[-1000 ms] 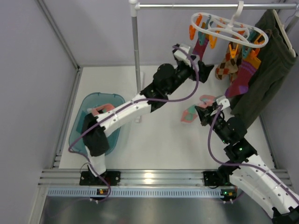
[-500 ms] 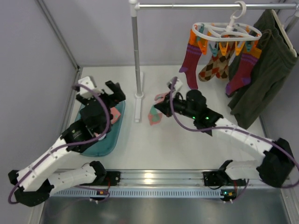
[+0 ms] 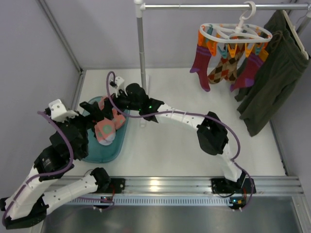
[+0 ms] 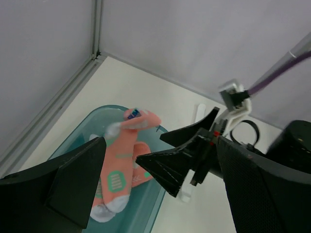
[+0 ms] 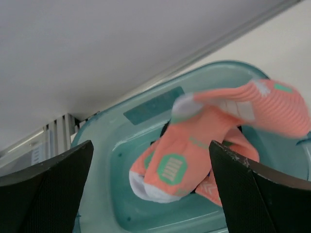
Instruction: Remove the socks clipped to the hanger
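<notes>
Hanger (image 3: 235, 31) up on the rail, maroon and argyle socks (image 3: 224, 65) clipped beneath; on the surface (image 3: 170, 145) the teal tub (image 3: 114, 148) holds pink socks (image 3: 106, 128), right pincer (image 5: 150, 143) spread wide above, left pincer (image 4: 158, 145) wide too; tub label (image 5: 153, 106) too blurred to read

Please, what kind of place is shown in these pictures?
Probably a robot test cell arranged as a small laundry corner: a white table boxed by plain panels, a clip hanger and a dark garment on a metal rail, and a teal bin holding socks.
</notes>
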Robot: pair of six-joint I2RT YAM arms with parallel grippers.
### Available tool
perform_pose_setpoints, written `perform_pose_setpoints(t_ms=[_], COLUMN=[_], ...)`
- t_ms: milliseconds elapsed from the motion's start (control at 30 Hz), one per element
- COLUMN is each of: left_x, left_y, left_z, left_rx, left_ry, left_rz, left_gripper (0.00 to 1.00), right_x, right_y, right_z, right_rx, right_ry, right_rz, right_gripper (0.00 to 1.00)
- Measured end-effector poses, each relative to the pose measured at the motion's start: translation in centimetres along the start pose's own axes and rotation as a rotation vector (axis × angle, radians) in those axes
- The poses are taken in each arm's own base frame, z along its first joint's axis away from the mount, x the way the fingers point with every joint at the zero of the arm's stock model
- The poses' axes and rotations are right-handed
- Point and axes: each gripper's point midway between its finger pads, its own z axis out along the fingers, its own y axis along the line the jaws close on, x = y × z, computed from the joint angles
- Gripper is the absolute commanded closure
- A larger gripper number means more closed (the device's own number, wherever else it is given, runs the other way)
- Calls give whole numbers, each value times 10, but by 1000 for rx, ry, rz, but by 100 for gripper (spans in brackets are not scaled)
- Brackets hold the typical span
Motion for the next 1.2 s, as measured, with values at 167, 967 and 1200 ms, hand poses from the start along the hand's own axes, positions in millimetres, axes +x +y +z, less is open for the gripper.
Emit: perform_pose_setpoints(t_ms=[167, 967, 1200], left_x=[12, 241, 269], left_y=[-21, -261, -346], left_z=[-3, -30, 11], left_rx=[115, 927, 911], left_ry=[57, 590, 554], left_rz=[22, 126, 157], left_gripper=[1, 1, 1], right_x=[30, -3, -5], right_y=[-24, -135, -137], right_z=[-11, -503, -532], right_rx=[83, 1142, 1249], right_ry=[102, -228, -294], right_rz=[32, 72, 114], right_gripper=[1, 1, 1])
